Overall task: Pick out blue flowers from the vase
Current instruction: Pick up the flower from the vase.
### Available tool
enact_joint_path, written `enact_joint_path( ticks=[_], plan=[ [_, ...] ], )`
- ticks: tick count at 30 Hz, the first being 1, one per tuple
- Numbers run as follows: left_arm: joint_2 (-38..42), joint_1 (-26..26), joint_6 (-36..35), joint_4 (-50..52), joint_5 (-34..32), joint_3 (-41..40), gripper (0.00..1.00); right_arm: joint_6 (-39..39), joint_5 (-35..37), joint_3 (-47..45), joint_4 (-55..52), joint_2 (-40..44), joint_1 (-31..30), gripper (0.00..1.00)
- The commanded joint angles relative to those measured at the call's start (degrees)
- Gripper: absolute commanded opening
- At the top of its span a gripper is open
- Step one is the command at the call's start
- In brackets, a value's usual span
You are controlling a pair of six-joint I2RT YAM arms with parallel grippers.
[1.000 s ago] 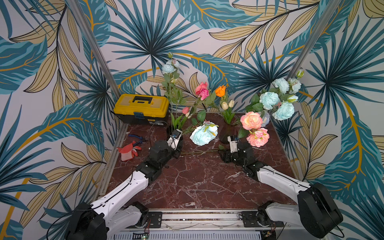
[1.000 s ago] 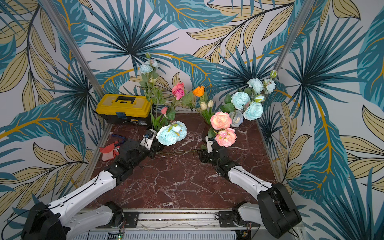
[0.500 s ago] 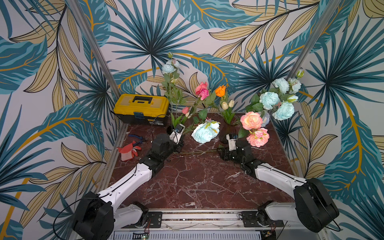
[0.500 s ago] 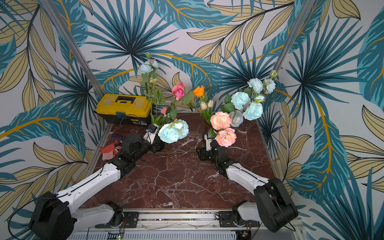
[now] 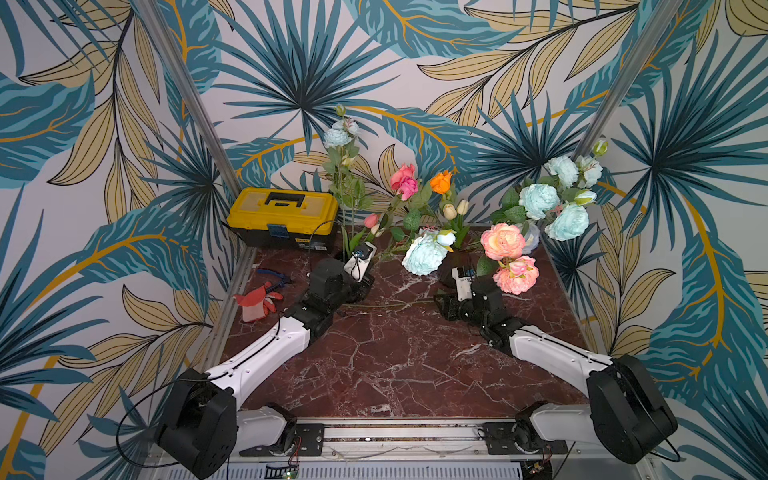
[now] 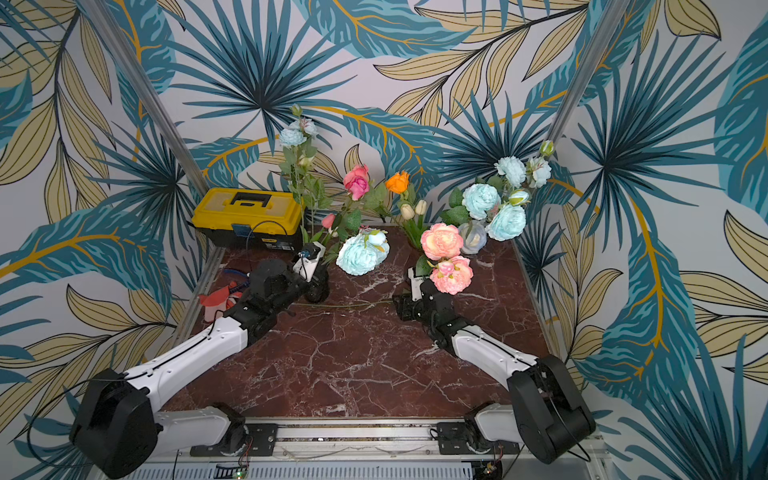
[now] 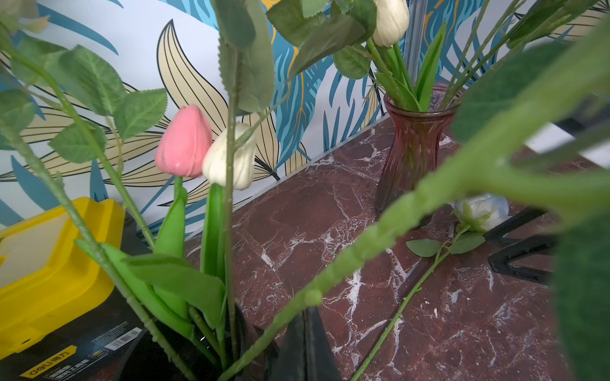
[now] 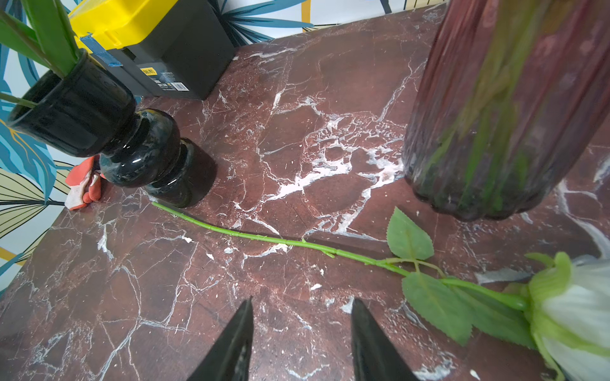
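Marble tbl (image 5: 395,365) w/ yellow toolbox (image 5: 282,212), black vase (image 8: 138,148), red vase (image 8: 495,115), white rose (image 8: 577,313), glove (image 5: 257,301)

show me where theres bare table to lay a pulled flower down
Widest bare marble: the front middle of the table, between the left arm, the right arm and the white rose's stem. Also bare: outside the right arm. Crowded: the back strip around the black vase, red vase and yellow toolbox; a red glove and pliers take the left edge.
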State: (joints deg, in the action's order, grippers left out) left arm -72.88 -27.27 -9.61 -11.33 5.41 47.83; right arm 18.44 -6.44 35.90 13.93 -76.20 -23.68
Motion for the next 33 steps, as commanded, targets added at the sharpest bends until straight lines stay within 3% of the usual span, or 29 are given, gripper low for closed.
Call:
enact_joint_path(
  ticks=[1, 7, 26, 29, 33],
  plan=[
    [0.5, 0.3, -0.3, -1.3, 0.6, 1.6, 0.0, -0.6, 0.5, 0.8, 1.0, -0.1, -0.3, 0.46],
    [1.5, 0.4, -0.4, -1.3, 0.0, 1.0, 0.0, -0.9, -0.3, 1.3, 0.8, -0.5, -0.3, 0.4],
    [3.5, 0.5, -1.3, -1.3, -0.2, 0.5, 0.01, -2.2, 0.0, 1.4, -0.9, 0.4, -0.3, 0.37],
    [3.3, 0.5, -1.7, -1.2, 0.8, 0.5, 0.26, -2.3, -0.1, 1.4, -0.7, 0.4, -0.3, 0.38],
    [3.4, 0.5, -2.6, -1.1, 2.5, 0.2, 0.39, -2.1, -0.1, 1.4, -0.5, 0.2, -0.3, 0.39]
  ],
)
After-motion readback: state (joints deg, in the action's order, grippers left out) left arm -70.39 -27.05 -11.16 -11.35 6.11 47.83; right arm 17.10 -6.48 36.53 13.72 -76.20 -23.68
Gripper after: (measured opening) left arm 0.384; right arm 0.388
